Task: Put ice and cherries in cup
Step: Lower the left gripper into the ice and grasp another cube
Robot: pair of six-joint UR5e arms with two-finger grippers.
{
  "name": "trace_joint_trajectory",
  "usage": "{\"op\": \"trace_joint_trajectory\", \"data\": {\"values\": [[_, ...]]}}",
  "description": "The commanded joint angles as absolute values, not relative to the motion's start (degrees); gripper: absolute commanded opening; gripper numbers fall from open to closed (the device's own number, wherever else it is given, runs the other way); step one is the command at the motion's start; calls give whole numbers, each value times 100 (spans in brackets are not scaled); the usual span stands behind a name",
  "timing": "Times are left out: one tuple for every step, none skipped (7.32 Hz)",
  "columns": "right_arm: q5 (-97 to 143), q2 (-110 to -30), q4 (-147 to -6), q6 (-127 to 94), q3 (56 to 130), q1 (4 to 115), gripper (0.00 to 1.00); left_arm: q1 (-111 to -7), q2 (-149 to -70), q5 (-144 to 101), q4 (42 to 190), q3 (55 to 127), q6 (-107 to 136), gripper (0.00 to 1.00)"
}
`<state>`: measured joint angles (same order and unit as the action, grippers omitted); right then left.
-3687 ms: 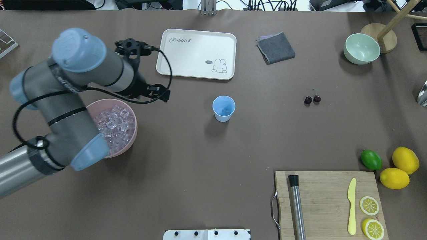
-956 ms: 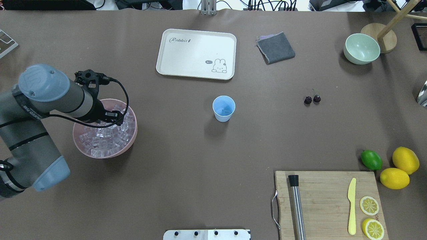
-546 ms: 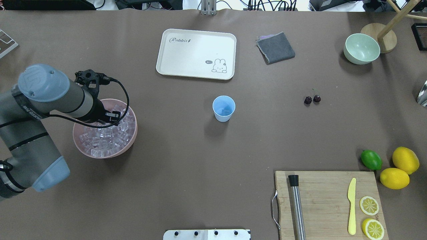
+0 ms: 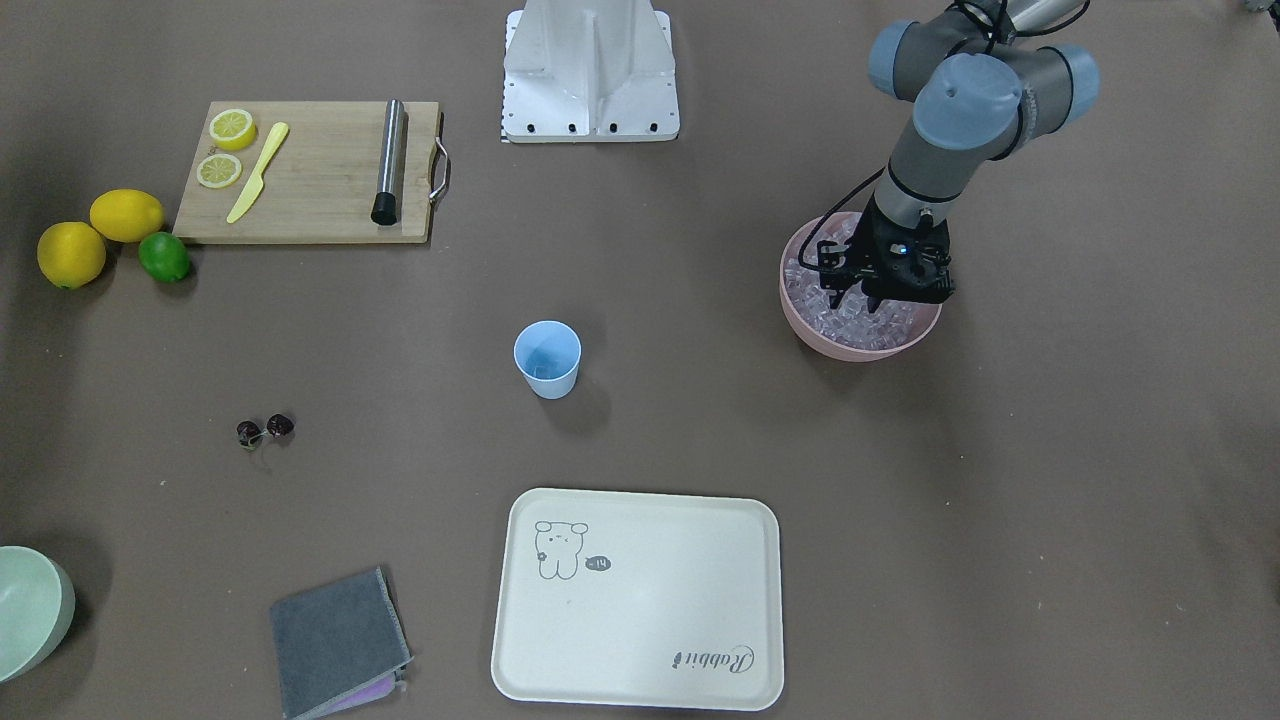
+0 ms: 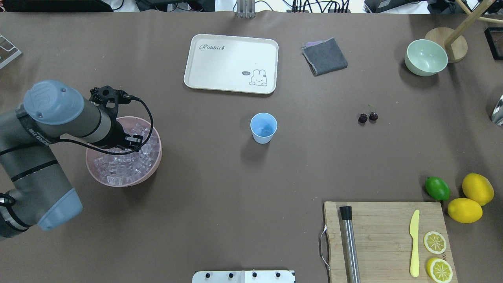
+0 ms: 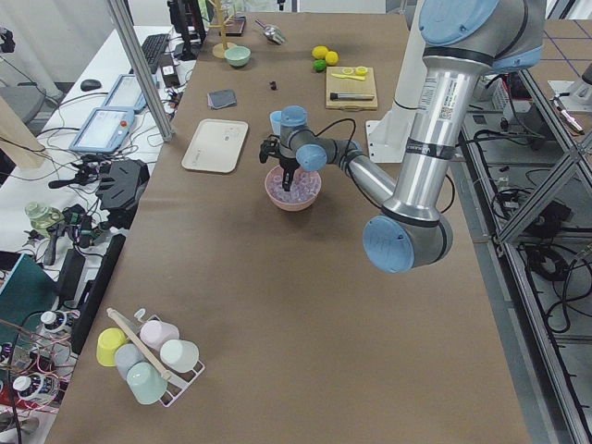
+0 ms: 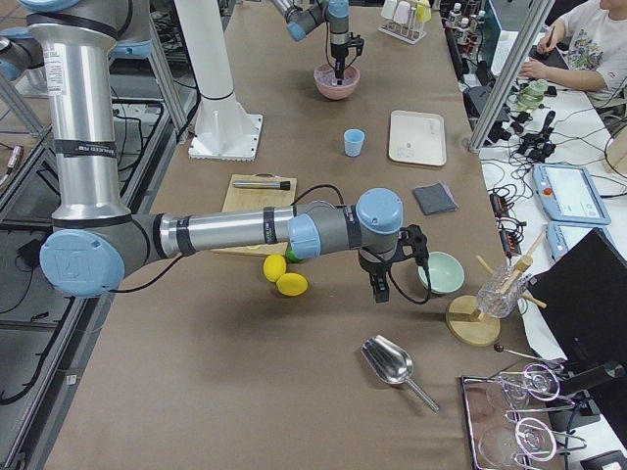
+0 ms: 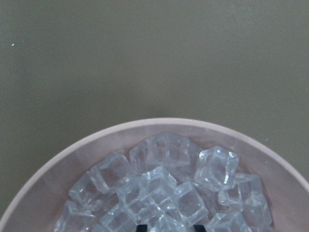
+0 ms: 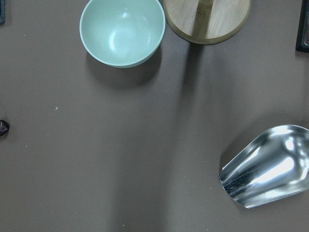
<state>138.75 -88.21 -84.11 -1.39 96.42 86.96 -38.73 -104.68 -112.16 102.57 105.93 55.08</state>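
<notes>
The pink bowl at the table's left holds a heap of ice, also seen from across the table. My left gripper points down into the ice. Its two dark fingertips show at the bottom edge of the left wrist view, a narrow gap apart with a cube between them. The light blue cup stands upright mid-table, with what looks like a clear cube inside. The cherries lie on the table to its right. My right gripper hangs near the green bowl; I cannot tell whether it is open or closed.
A cream tray and a grey cloth lie at the far side. A pale green bowl, a wooden stand and a metal scoop are at far right. A cutting board, lemons and a lime are near right.
My left arm swung back from the cup side to the pink bowl and lowered the gripper into the ice. In the last half second it shifted only slightly.
</notes>
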Motion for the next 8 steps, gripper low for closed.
{"op": "trace_joint_trajectory", "data": {"values": [[13878,-8868,-8411,-141,9677,8701,100,-3824,-10450,-11171,10257,10617,5511,55],[13878,-8868,-8411,-141,9677,8692,100,-3701,-10459,-10971,10257,10608,5519,39],[13869,-8859,-8411,-141,9677,8701,100,-3674,-10476,-10969,10257,10608,5528,33],[13878,-8868,-8411,-141,9685,8701,100,-3674,-10468,-10969,10257,10643,5528,20],[13869,-8886,-8411,-141,9703,8701,100,-3726,-10450,-10986,10248,10791,5520,3],[13869,-8886,-8411,-149,9738,8701,100,-3770,-10502,-10986,9961,11115,5502,0],[13860,-8860,-8411,-176,9703,8701,100,-3918,-10738,-11012,9323,11336,5415,0],[13869,-8877,-8420,-211,9729,8701,100,-4094,-11558,-11021,8533,11338,5292,0]]}}
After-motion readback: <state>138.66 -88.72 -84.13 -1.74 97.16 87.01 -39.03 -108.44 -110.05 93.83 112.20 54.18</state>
